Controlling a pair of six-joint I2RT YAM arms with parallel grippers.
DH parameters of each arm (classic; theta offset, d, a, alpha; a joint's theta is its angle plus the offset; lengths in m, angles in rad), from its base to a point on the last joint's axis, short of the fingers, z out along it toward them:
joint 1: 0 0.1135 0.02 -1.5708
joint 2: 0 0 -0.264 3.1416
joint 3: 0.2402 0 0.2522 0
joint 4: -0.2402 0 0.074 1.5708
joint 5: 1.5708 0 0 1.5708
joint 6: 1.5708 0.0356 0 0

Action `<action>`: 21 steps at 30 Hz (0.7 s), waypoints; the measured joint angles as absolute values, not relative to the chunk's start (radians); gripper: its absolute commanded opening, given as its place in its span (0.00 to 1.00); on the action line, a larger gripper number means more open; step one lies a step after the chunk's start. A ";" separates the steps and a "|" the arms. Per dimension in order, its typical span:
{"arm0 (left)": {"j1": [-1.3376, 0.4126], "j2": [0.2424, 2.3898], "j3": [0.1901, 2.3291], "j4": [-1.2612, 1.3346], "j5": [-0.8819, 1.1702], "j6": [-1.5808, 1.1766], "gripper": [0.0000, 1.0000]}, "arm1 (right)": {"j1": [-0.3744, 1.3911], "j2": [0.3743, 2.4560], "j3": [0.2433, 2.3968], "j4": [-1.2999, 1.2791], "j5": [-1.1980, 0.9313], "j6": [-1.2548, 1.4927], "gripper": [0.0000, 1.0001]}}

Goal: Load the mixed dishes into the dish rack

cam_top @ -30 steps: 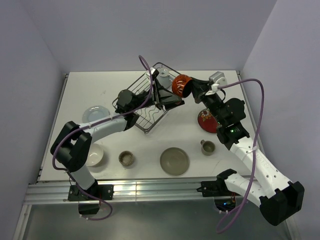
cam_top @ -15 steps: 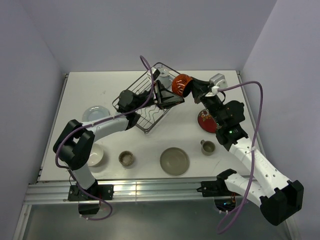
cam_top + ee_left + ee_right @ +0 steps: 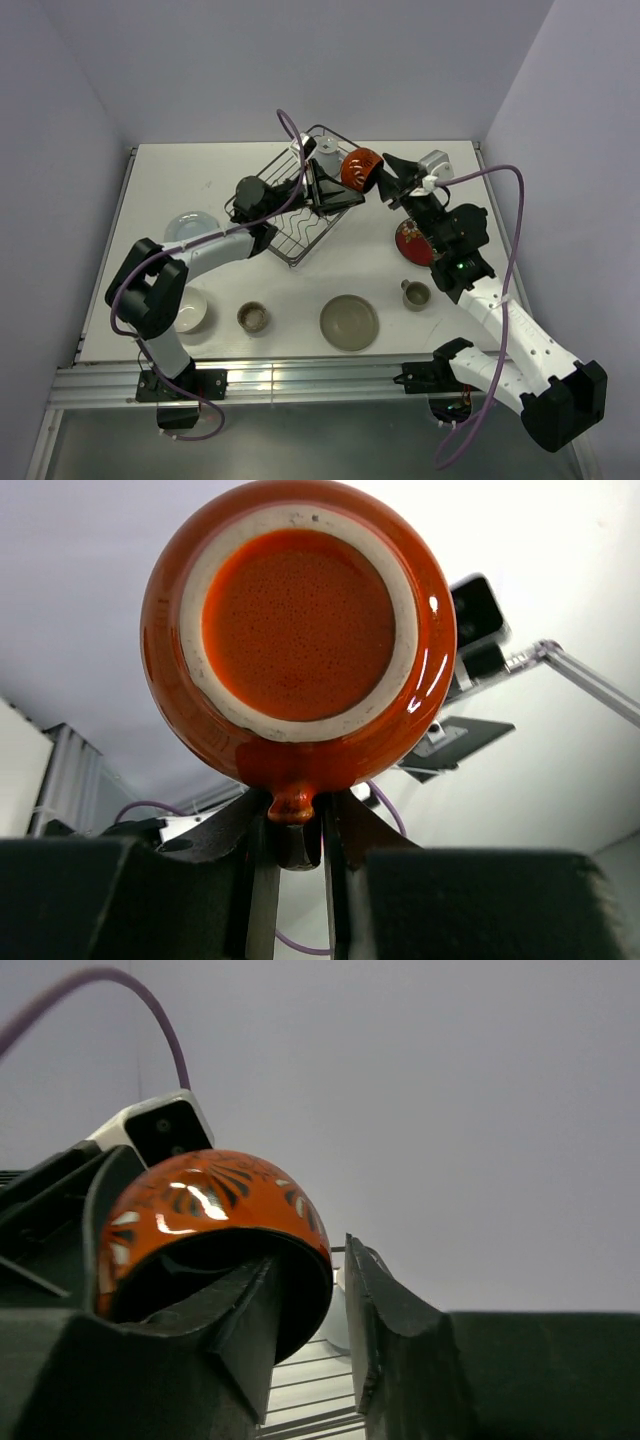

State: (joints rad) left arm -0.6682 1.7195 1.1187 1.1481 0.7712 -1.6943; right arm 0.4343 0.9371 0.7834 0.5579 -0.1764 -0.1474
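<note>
White table (image 3: 200, 170) below; mug (image 3: 361, 168) hangs by the rack (image 3: 295, 235) corner, seemingly mid-handover: left gripper (image 3: 295, 825) pinches its handle, right gripper (image 3: 312, 1270) gapes loose around the rim and should next back away

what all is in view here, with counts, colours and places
table: 1, white, under everything
rack: 1, dark wire, far middle of the table
mug: 1, orange-red, in the air by the rack's right edge
pale cup: 1, whitish, in the rack's far corner
red plate: 1, red floral, right, partly under the right arm
pale plate: 1, whitish, left of the rack
bowl: 1, cream, near left
beige cup: 1, beige, right of the bowl
olive plate: 1, olive-grey, near middle
grey cup: 1, grey, near right
left gripper: 1, black, shut on the mug's handle
right gripper: 1, black, open, one finger inside the mug
</note>
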 measured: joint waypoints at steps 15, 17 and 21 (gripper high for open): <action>-0.586 1.703 1.118 0.907 0.784 -1.536 0.00 | 0.413 0.886 0.768 0.530 -0.216 -0.208 0.73; -0.566 1.691 1.135 0.775 0.788 -1.447 0.00 | 0.375 0.864 0.760 0.497 -0.252 -0.214 0.74; -0.527 1.697 1.284 0.396 0.751 -1.193 0.00 | 0.254 0.827 0.759 0.385 -0.383 -0.213 0.75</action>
